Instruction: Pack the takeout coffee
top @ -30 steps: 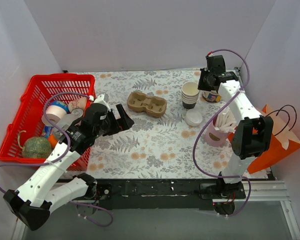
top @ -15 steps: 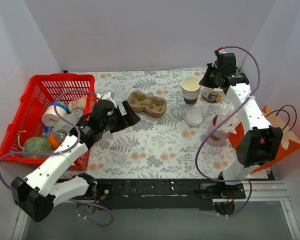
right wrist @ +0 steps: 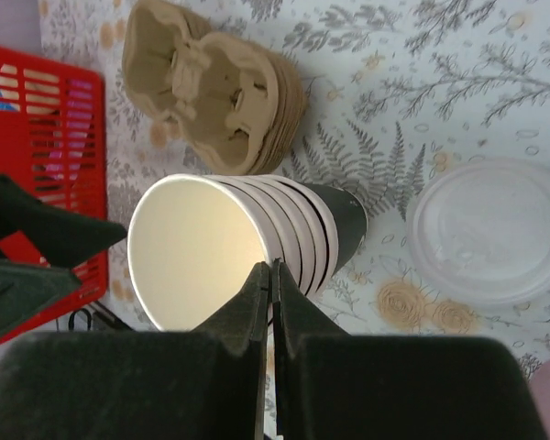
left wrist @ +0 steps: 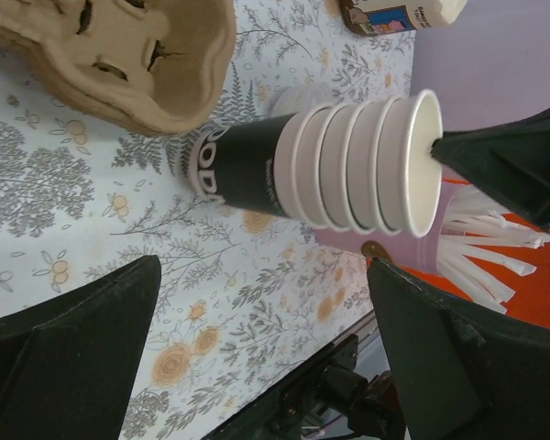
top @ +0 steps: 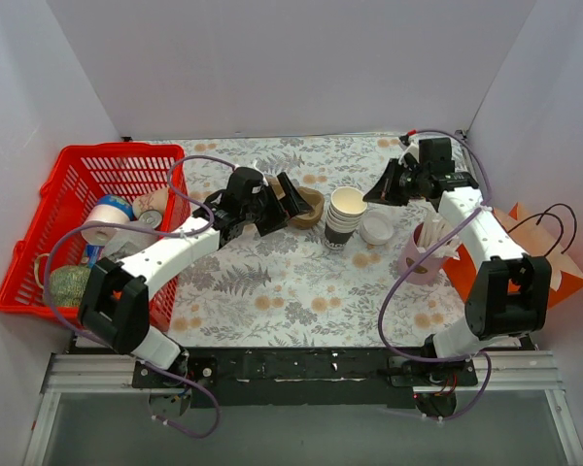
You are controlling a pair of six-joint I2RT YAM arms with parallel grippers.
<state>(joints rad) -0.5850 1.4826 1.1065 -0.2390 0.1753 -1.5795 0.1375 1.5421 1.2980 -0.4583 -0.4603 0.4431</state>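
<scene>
The takeout coffee point(left wrist: 405, 12) shows only at the top edge of the left wrist view, as a cream cup with a printed label. In the top view my right arm hides it. My right gripper point(top: 368, 193) point(right wrist: 270, 275) is shut on the rim of the top cup of the stack of lidless cups point(top: 344, 216) point(right wrist: 257, 238) point(left wrist: 321, 165). The stack hangs above the table. My left gripper point(top: 290, 197) point(left wrist: 266, 357) is open and empty over the cardboard cup carrier point(top: 309, 206) point(left wrist: 119, 55), facing the stack.
A loose white lid point(top: 377, 228) point(right wrist: 490, 229) lies just right of the stack. A pink cup of white sticks point(top: 423, 250) and an orange paper bag point(top: 536, 262) stand at the right. A red basket point(top: 39, 243) of items is at the left.
My right gripper closed on the stack's rim, and the stack shifted left and nearer. My left gripper reached right over the cup carrier toward the stack.
</scene>
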